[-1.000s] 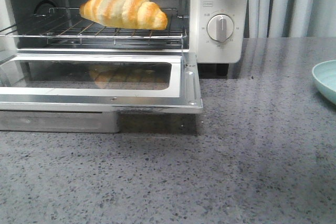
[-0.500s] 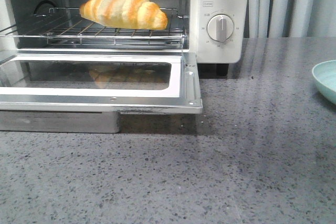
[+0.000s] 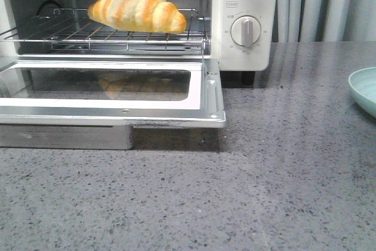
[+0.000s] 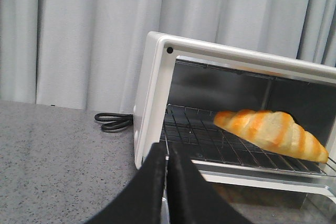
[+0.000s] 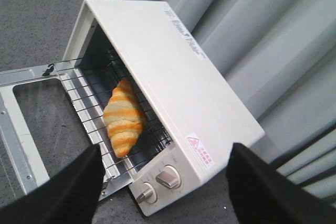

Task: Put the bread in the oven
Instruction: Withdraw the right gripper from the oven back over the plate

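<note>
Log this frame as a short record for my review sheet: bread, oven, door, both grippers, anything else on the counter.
bread: golden-orange striped croissant-shaped roll, lying on the wire rack
oven: white toaster oven with round white dials
door: glass-windowed door folded down flat, open
left gripper: black fingers closed together, holding nothing, outside the oven
right gripper: black fingers spread wide, empty, above the oven
other: pale green dish at the counter's right edge; black cord beside the oven

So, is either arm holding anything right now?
No. The bread lies free on the oven rack; left jaws shut on nothing, right jaws spread open and empty.
</note>
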### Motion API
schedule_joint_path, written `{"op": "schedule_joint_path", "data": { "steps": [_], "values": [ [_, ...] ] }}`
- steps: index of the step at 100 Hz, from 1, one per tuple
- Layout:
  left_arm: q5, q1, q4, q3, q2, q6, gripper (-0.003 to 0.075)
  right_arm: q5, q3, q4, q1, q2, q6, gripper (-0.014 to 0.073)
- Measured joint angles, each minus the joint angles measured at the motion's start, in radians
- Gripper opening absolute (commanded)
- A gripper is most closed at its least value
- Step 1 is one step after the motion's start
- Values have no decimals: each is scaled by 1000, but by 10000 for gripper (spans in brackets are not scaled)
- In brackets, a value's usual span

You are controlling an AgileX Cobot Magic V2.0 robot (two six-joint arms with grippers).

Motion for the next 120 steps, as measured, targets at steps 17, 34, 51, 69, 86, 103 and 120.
{"op": "schedule_joint_path", "data": {
  "steps": [17, 34, 51, 69, 86, 103, 120],
  "values": [
    [0, 0, -2, 0, 0, 0, -21, 4, -2, -5, 0, -22, 0, 452],
    [0, 0, -2, 0, 0, 0, -21, 4, -2, -5, 0, -13, 0, 452],
    [0, 0, -2, 0, 0, 0, -21, 4, -2, -5, 0, -6, 0, 452],
    [0, 0, -2, 0, 0, 0, -21, 4, -2, -5, 0, 9, 0, 452],
    [0, 0, -2, 0, 0, 0, -21, 4, 16, -1, -20, 24, 2, 452],
    [0, 0, -2, 0, 0, 0, -21, 4, 34, 32, -116, 25, 31, 452],
    [0, 0, -2, 0, 0, 0, -21, 4, 35, 145, -328, 25, 42, 452]
  ]
}}
